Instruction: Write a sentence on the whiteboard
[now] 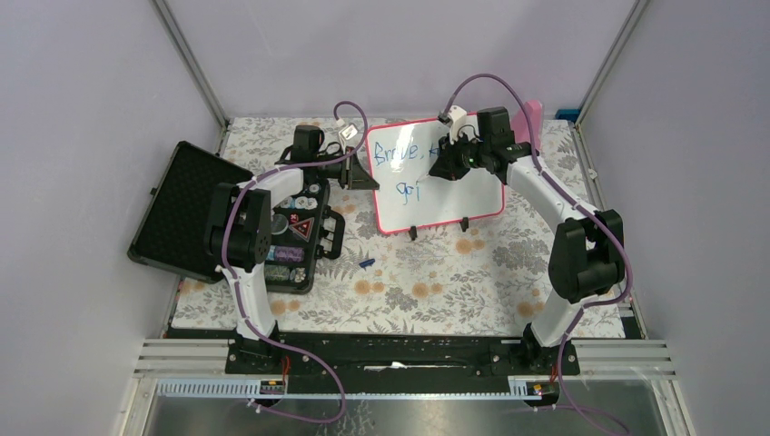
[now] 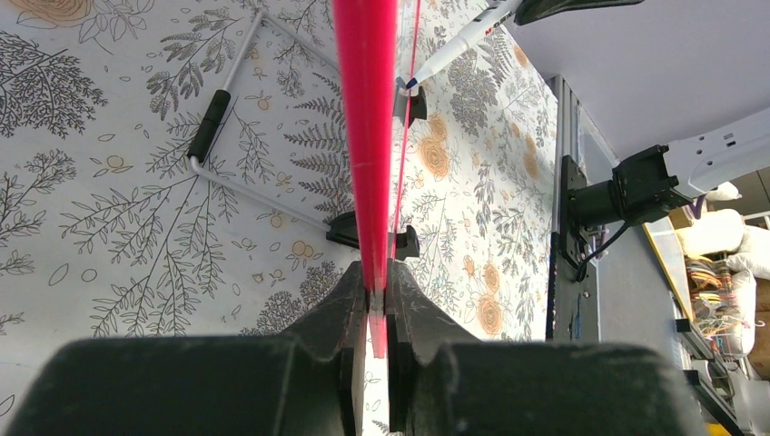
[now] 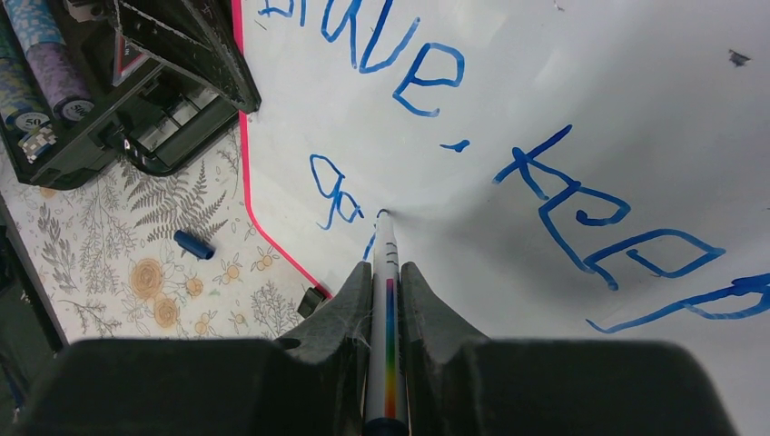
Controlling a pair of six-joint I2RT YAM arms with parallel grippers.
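The whiteboard (image 1: 454, 198), white with a thin red-pink frame, stands tilted on two black feet at the middle back of the table. The sentence (image 1: 399, 154) in blue reads "Brave, keep" on one line, with "go" and a short stroke below it (image 3: 338, 195). My right gripper (image 3: 386, 268) is shut on a white marker (image 3: 385, 263) with a rainbow stripe. The marker's tip touches the board just right of "go". My left gripper (image 2: 377, 283) is shut on the whiteboard's red left edge (image 2: 365, 136). The marker (image 2: 454, 47) also shows from that side.
An open black case (image 1: 182, 213) with poker chips (image 1: 295, 250) lies at the left. A blue marker cap (image 1: 366, 263) lies on the floral mat in front of the board. A pink paddle (image 1: 528, 123) stands behind the board. A wire stand (image 2: 218, 113) props up the board's back.
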